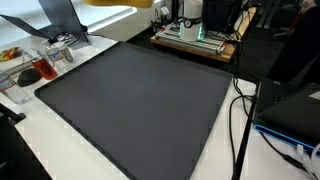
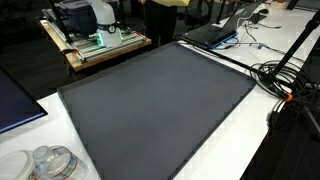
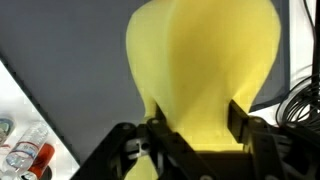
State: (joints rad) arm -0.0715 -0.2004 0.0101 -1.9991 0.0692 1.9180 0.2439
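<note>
At the wrist, yellow object [image 3: 205,70] between the jaws, whether gripped unclear, both exterior views catch only its edge.

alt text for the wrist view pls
A yellow object fills the middle of the view, its narrow end between the fingers of the gripper, above a dark grey mat. Small items lie on the white table at lower left; cables at right.
</note>
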